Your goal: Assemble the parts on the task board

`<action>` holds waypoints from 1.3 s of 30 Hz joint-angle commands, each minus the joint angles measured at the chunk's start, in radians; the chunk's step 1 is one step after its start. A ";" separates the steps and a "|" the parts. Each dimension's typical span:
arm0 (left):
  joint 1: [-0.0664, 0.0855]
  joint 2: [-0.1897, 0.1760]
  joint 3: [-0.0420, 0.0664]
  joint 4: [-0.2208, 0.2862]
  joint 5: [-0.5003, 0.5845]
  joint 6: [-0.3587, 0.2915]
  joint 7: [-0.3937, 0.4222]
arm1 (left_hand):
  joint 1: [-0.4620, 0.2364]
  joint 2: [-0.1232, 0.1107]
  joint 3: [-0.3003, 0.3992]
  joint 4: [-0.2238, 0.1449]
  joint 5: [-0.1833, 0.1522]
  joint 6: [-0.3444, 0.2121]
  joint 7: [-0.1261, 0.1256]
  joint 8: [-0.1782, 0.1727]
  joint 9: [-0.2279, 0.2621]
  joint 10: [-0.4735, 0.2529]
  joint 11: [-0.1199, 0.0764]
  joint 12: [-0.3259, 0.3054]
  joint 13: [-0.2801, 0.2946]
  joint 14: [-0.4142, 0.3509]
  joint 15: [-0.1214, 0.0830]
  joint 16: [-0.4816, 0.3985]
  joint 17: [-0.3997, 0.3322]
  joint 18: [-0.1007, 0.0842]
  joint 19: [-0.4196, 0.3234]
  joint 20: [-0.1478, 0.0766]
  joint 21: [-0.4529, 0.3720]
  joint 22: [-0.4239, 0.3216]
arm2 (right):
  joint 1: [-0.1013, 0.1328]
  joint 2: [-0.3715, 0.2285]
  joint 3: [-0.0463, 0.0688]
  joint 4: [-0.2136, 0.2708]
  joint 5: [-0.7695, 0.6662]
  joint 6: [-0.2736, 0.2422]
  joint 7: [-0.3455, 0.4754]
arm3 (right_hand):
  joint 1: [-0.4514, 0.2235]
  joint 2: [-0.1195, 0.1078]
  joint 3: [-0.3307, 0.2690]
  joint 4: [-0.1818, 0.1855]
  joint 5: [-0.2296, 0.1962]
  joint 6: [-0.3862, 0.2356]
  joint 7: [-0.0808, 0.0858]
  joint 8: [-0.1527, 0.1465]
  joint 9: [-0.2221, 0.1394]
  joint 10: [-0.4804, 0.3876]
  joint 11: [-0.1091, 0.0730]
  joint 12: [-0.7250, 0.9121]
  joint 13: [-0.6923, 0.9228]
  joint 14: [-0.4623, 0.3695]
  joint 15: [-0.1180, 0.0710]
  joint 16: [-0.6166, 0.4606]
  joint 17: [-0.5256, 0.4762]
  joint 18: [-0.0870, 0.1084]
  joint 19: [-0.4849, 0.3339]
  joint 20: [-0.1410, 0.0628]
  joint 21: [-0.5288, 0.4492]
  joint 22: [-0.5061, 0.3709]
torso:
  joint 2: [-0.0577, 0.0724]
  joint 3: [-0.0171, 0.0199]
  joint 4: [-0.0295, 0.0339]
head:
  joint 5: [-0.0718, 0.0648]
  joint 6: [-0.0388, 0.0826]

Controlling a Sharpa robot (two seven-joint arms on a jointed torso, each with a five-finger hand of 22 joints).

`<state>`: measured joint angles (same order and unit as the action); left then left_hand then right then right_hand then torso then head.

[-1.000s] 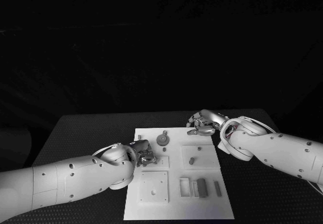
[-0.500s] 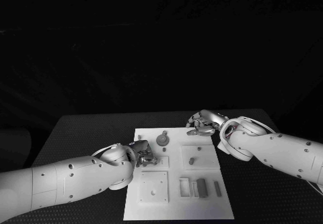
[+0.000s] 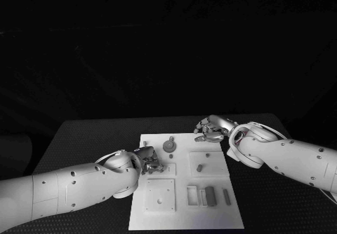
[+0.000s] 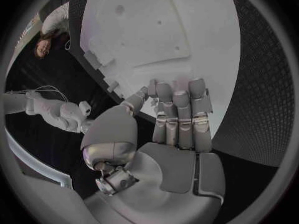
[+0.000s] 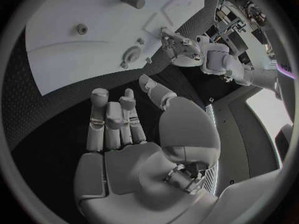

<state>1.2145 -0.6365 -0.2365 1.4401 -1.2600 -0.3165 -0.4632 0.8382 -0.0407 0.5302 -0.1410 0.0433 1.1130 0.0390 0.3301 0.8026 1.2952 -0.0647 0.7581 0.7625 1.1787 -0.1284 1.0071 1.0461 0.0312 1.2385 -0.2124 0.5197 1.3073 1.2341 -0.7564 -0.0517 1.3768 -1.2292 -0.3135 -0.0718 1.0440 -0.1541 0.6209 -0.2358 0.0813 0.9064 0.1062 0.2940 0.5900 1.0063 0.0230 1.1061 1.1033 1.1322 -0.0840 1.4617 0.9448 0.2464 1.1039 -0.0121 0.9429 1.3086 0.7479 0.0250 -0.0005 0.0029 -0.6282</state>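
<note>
board: the task board [image 3: 211, 222] lay flat in the middle of the table [image 3: 84, 141].
left hand: the left hand [image 3: 149, 160] was over the board's left edge, fingers together side by side; i could not tell if it held a part.
right hand: the right hand [image 3: 211, 129] hung at the board's far right corner, fingers a little apart, nothing in it.
parts: a round part [image 3: 169, 145] sat near the board's far edge; a bar part [image 3: 210, 196] lay near its front.
tip: i think it was best to move slowly and line the part up before pushing.
</note>
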 commanded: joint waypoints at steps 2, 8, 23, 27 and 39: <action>0.000 0.001 0.001 -0.001 0.016 0.012 0.008 | -0.021 -0.019 -0.012 0.002 0.005 0.001 0.001 -0.009 0.001 -0.006 -0.004 0.007 -0.002 -0.009 0.001 0.007 -0.005 0.024 0.000 -0.007 -0.004 0.021 | -0.001 0.000 0.000 0.000 -0.001 0.015 0.009 | -0.001 0.010 0.000 0.003 -0.002 0.018 0.026 -0.007 -0.001 -0.006 -0.001 -0.004 -0.002 -0.005 0.000 -0.007 -0.001 0.015 -0.006 0.001 -0.005 0.015 | 0.000 0.0002 0.0006 | 0.000 -0.001; 0.000 0.001 0.001 0.000 0.016 0.025 0.006 | -0.015 -0.038 -0.011 -0.006 0.005 0.003 0.000 -0.012 0.003 -0.007 -0.005 0.010 -0.005 -0.012 -0.001 0.014 -0.014 0.025 0.001 -0.010 -0.005 0.020 | -0.001 0.000 0.000 0.000 -0.001 0.017 0.009 | 0.000 0.010 0.000 0.002 -0.002 0.018 0.026 -0.007 -0.001 -0.006 -0.001 -0.004 -0.002 -0.005 0.000 -0.007 -0.001 0.015 -0.006 0.001 -0.005 0.015 | 0.000 -0.0005 0.0008 | 0.000 -0.004; 0.000 0.000 0.001 0.000 0.021 0.040 0.005 | -0.007 -0.068 -0.010 -0.018 0.005 0.004 0.001 -0.019 0.007 -0.010 -0.004 0.015 -0.011 -0.018 -0.002 0.026 -0.031 0.022 0.003 -0.010 -0.007 0.020 | -0.001 -0.001 0.000 0.000 -0.001 0.021 0.008 | 0.000 0.011 -0.001 0.003 -0.002 0.018 0.026 -0.007 -0.001 -0.006 -0.001 -0.004 -0.002 -0.005 0.000 -0.007 -0.001 0.015 -0.006 0.001 -0.005 0.015 | 0.000 0.0001 0.0001 | 0.001 -0.007; 0.000 0.000 0.001 0.000 0.022 0.041 0.006 | -0.011 -0.076 -0.010 -0.015 0.005 0.003 0.001 -0.022 0.008 -0.010 -0.004 0.016 -0.013 -0.019 -0.002 0.029 -0.035 0.022 0.004 -0.010 -0.008 0.019 | -0.001 -0.001 0.000 0.000 -0.001 0.022 0.009 | 0.000 0.011 -0.001 0.003 -0.002 0.018 0.026 -0.007 -0.001 -0.006 -0.001 -0.004 -0.003 -0.005 0.000 -0.007 -0.001 0.015 -0.006 0.001 -0.005 0.015 | 0.000 0.0004 0.0007 | 0.000 -0.006; 0.000 -0.001 0.001 0.000 0.029 0.033 0.008 | -0.050 -0.125 0.003 0.043 0.005 0.006 0.001 -0.031 0.014 -0.013 -0.004 0.023 -0.021 -0.027 -0.004 0.046 -0.057 0.022 0.006 -0.013 -0.014 0.019 | -0.003 0.000 0.000 -0.001 -0.001 0.022 0.009 | 0.000 0.011 -0.001 0.002 -0.002 0.018 0.026 -0.007 -0.001 -0.006 -0.001 -0.004 -0.003 -0.005 0.000 -0.007 -0.001 0.015 -0.006 0.001 -0.006 0.015 | 0.000 0.0005 0.0000 | 0.001 -0.006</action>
<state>1.2145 -0.6379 -0.2363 1.4382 -1.2423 -0.2887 -0.4632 0.7869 -0.1538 0.5335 -0.1013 0.0433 1.1129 0.0386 0.3040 0.8158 1.2913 -0.0684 0.7778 0.7419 1.1610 -0.1319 1.0486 0.9892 0.0396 1.2459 -0.2195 0.5119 1.3077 1.2317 -0.7564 -0.0517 1.3756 -1.2288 -0.3046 -0.0718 1.0440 -0.1541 0.6209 -0.2359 0.0813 0.9051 0.1077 0.2940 0.5900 1.0064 0.0229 1.1061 1.1013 1.1329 -0.0833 1.4617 0.9450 0.2467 1.1038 -0.0120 0.9429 1.3086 0.7479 0.0253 -0.0003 0.0036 -0.6348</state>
